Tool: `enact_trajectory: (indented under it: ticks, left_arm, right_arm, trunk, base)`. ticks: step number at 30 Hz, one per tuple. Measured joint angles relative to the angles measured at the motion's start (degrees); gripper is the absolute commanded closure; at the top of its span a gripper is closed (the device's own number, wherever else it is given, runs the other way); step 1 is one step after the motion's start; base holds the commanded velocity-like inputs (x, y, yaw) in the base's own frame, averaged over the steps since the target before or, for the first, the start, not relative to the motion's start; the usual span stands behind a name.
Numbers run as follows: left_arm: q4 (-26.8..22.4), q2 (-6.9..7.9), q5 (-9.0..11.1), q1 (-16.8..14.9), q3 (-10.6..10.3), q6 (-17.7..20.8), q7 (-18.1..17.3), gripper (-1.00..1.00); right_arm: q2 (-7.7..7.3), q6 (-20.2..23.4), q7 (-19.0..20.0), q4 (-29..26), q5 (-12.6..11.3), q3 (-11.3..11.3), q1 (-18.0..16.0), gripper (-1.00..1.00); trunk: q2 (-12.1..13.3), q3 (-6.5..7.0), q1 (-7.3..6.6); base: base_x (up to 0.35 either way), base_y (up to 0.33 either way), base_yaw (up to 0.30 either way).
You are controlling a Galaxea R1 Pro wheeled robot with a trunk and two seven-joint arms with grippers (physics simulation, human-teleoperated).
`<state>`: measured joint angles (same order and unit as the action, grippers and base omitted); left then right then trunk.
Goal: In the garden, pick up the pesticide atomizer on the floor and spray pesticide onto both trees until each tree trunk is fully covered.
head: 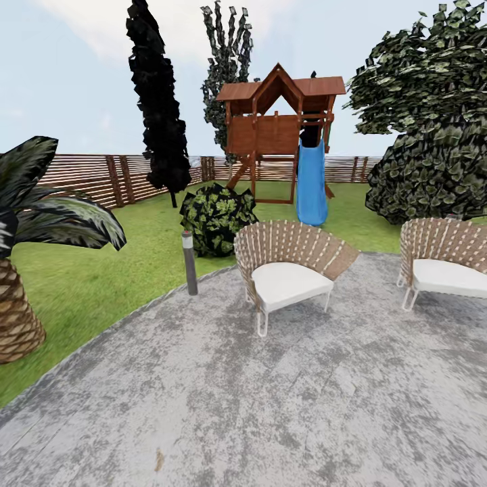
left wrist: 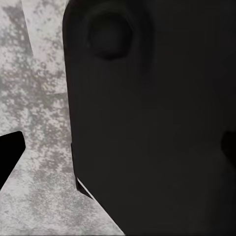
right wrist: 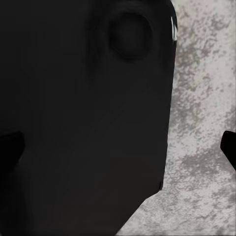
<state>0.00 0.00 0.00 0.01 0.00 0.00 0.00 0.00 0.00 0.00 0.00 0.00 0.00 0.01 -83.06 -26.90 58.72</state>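
Note:
The pesticide atomizer and the two bare-trunked trees are out of view. The garden's green lawn (head: pixel 88 270) runs back to the brown slat fence (head: pixel 81 176). I stand on a grey paved patch (head: pixel 270 392). In the left wrist view my left gripper (left wrist: pixel 119 152) hangs over this paving in front of a dark part of my own body, one black fingertip (left wrist: pixel 10 157) at each picture edge. My right gripper (right wrist: pixel 119 147) looks the same, its fingertips (right wrist: pixel 229 147) spread wide. Both are open and hold nothing.
A scaly palm (head: pixel 17 311) stands at the left and a black cypress (head: pixel 159 108) by the fence. Two wicker chairs (head: pixel 291 270) (head: pixel 446 260) sit on the paving ahead. A short bollard (head: pixel 190 262), a round bush (head: pixel 216 216), a wooden playhouse with blue slide (head: pixel 311 182) and large shrubs (head: pixel 433 135) lie beyond.

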Motion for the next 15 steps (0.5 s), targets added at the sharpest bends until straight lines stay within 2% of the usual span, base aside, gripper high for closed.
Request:
enact_trajectory:
  ticks: [5, 15]
  left_arm:
    - [0.12, -0.09, 0.15, 0.08, 0.14, 0.00, -0.17, -1.00]
    - [0.03, -0.09, 0.22, 0.09, 0.22, -0.04, -0.16, -1.00]
  right_arm:
    - [1.60, -0.08, -0.23, -1.45, -0.01, 0.00, -0.35, -1.00]
    - [1.84, -0.16, -0.24, -1.89, 0.00, 0.01, -0.36, -1.00]
  trunk:
    - [0.01, 0.02, 0.00]
    - [0.01, 0.02, 0.00]
  base:
    - [0.000, 0.000, 0.000]
    - [0.000, 0.000, 0.000]
